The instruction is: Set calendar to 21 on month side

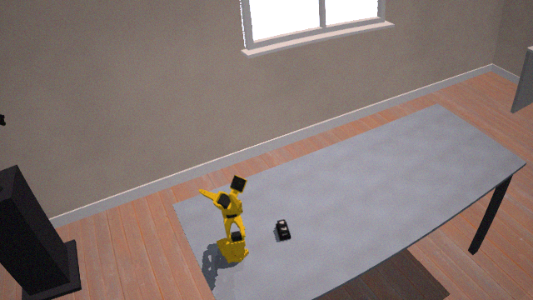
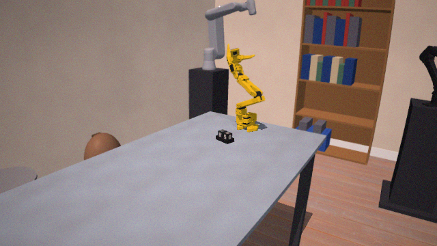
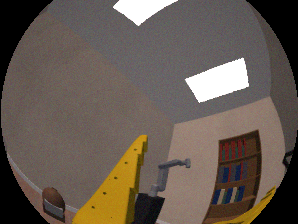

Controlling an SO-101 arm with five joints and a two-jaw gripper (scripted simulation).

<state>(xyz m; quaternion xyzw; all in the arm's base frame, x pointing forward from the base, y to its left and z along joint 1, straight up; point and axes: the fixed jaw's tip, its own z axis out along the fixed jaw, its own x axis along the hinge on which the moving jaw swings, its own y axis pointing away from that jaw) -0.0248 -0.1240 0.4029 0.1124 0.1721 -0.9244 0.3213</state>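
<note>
Gray table [image 1: 354, 179] [image 2: 164, 171] nearest the camera in the exterior view; yellow arm [image 1: 233, 218] [image 2: 250, 87] upright at its far end.

Arm noted folded at the elbow, its upper part raised well above the tabletop. Gripper [image 2: 241, 51] found fully spread, its fingers well apart, holding nothing and touching nothing. Calendar [image 1: 283, 230] [image 2: 224, 137] sits on the table near the arm's base, dark cubes in its black tray. One exterior-view face appears to read 50, though the digits are too small to certify.

grey table [image 1: 354, 179] [image 2: 136, 181], small black calendar [image 1: 283, 230] [image 2: 224, 137] on top, yellow arm [image 1: 233, 250] [image 2: 246, 119] standing near it
</note>
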